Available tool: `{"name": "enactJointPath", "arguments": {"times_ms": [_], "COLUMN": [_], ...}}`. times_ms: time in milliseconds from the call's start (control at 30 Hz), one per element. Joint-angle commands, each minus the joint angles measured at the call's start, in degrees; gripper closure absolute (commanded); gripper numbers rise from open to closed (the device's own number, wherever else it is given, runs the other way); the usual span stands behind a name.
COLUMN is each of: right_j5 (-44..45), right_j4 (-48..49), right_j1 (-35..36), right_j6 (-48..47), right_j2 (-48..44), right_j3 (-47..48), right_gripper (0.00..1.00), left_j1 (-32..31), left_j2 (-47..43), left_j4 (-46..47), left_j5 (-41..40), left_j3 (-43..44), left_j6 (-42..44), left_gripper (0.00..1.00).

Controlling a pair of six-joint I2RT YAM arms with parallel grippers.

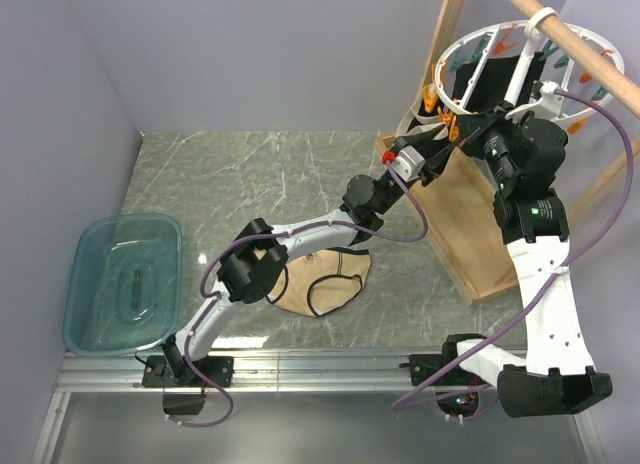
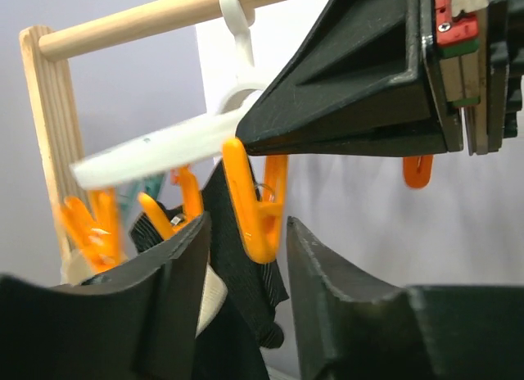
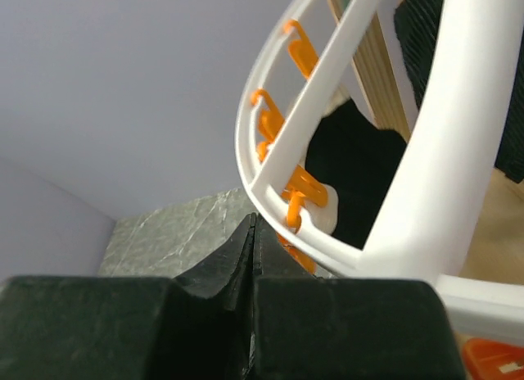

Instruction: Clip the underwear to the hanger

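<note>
The beige underwear (image 1: 322, 282) with dark trim lies flat on the table under my left arm, held by neither gripper. The white ring hanger (image 1: 520, 59) hangs from the wooden rod at the upper right. My left gripper (image 1: 443, 147) is raised to its near rim and is open. In the left wrist view an orange clip (image 2: 257, 206) hangs between the left gripper's (image 2: 246, 242) fingertips without clear contact. My right gripper (image 1: 484, 132) is shut and empty, its tips pressed under the hanger's white ring (image 3: 270, 192). It shows as a black wedge (image 2: 360, 85) in the left wrist view.
Black garments (image 2: 241, 273) hang from other orange clips on the hanger. The wooden rod frame (image 1: 470, 214) stands at the right with its base board on the table. A clear blue tub (image 1: 125, 279) sits at the left edge.
</note>
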Motion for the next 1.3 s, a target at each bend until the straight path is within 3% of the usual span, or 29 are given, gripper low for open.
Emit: {"name": "enactJointPath", "arguments": {"times_ms": [0, 200, 400, 533, 867, 1133, 1267], "right_j5": [-1.5, -4.0, -5.3, -6.1, -8.2, -9.2, -9.7], "right_j4": [3.5, 5.2, 5.1, 4.8, 3.9, 3.4, 3.5], "right_j1": [-1.0, -1.3, -3.2, -3.4, -4.5, -5.6, -6.0], "right_j6": [-2.1, -3.5, -3.7, -4.0, -4.1, -4.3, -4.2], "right_j2": [-0.6, -1.3, -1.4, -1.7, -2.4, -2.4, -2.2], "right_j3": [0.2, -1.3, -1.2, -0.8, -0.2, 0.2, 0.4], "right_gripper": [1.00, 1.00, 1.00, 1.00, 1.00, 1.00, 1.00], "left_j1": [-0.1, 0.6, 0.8, 0.8, 1.2, 2.1, 2.3], "left_j2": [-4.3, -4.3, -3.2, -1.9, 3.6, 4.4, 4.9], "left_j4": [3.4, 1.5, 0.1, -1.7, -7.0, -6.1, -6.1], "left_j5": [0.8, 3.9, 7.3, 8.2, 6.2, 4.9, 5.9], "left_j3": [-0.1, 0.7, 2.9, 5.3, 14.1, 13.0, 13.3], "left_j6": [-2.3, -6.1, -9.4, -10.5, -14.1, -17.0, -18.1], "left_gripper": [0.50, 0.50, 0.60, 0.50, 0.44, 0.30, 0.31]}}
